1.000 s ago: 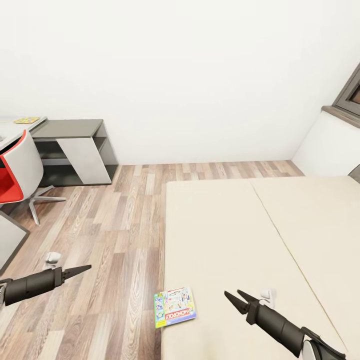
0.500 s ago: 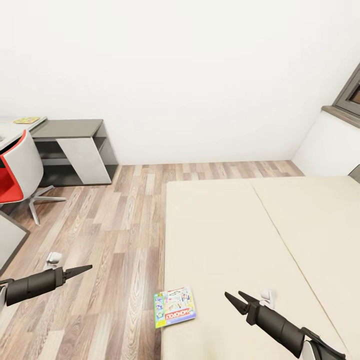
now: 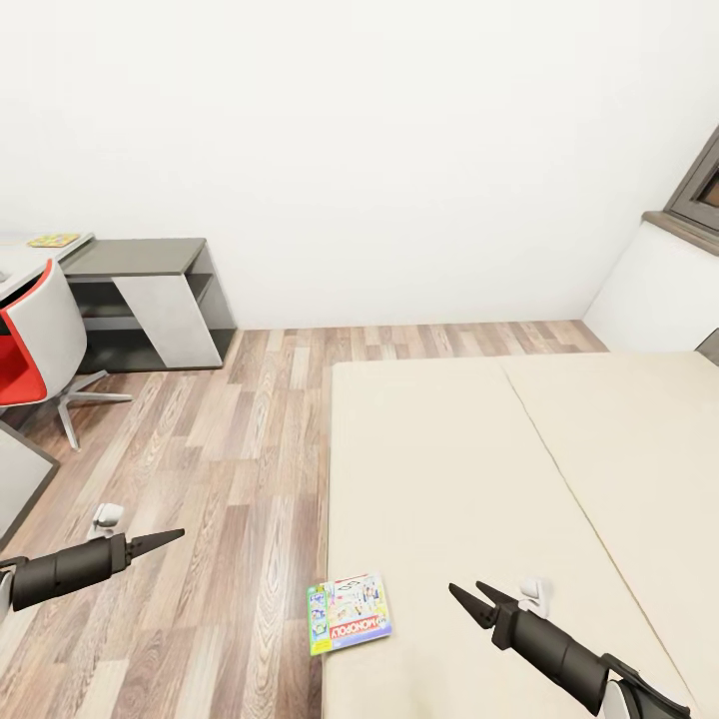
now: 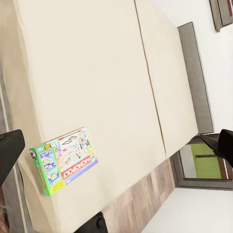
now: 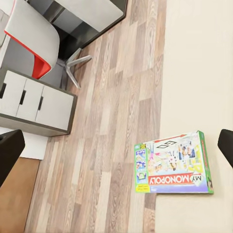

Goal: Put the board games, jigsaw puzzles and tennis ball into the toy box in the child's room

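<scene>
Beige bed [image 3: 479, 469], one board game [image 3: 349, 612], two open end effectors

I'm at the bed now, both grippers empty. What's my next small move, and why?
Probably ease the right gripper, which looks open, left toward the board game. The box lies flat at the bed's near edge, overhanging slightly, closest to that arm.

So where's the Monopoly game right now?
In the head view, the Monopoly game lies flat at the near left edge of the bed, beside the wood floor, left of the right tool.
</scene>
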Robot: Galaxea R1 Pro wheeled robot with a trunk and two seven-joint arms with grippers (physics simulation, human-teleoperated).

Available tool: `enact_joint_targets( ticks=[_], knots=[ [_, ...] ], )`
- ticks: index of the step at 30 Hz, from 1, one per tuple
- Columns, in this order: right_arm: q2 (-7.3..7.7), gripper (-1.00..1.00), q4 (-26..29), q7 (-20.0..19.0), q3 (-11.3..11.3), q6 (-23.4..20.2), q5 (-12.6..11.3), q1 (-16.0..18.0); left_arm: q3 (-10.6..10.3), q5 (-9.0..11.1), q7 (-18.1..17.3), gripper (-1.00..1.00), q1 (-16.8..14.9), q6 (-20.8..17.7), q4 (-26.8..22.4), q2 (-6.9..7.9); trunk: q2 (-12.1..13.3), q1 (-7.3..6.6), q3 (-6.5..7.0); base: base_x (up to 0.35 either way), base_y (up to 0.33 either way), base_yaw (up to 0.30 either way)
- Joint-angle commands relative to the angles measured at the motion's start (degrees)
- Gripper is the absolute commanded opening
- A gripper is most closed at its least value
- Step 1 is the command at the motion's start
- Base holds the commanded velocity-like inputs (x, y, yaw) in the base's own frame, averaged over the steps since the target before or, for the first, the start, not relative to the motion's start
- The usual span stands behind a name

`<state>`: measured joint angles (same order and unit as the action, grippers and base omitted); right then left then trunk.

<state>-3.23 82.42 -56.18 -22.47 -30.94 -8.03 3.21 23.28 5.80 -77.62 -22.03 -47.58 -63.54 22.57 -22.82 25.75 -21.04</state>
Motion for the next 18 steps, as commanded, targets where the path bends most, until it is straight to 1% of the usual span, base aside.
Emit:
enact_joint_targets(
  ticks=[1,18],
  knots=[
    [-0.05,1.0,0.0,-0.2,-0.1,-0.4,-0.2,0.0,0.0,0.1,-0.1,1.0,0.0,-0.6,0.0,0.01,-0.1,0.03,-0.09,0.0,0.0,0.0],
    [-0.07,1.0,0.0,-0.1,-0.1,-0.4,-0.2,0.0,0.0,0.1,-0.2,1.0,0.0,-0.6,0.0,0.02,-0.1,0.03,-0.09,0.0,0.0,0.0]
  ],
)
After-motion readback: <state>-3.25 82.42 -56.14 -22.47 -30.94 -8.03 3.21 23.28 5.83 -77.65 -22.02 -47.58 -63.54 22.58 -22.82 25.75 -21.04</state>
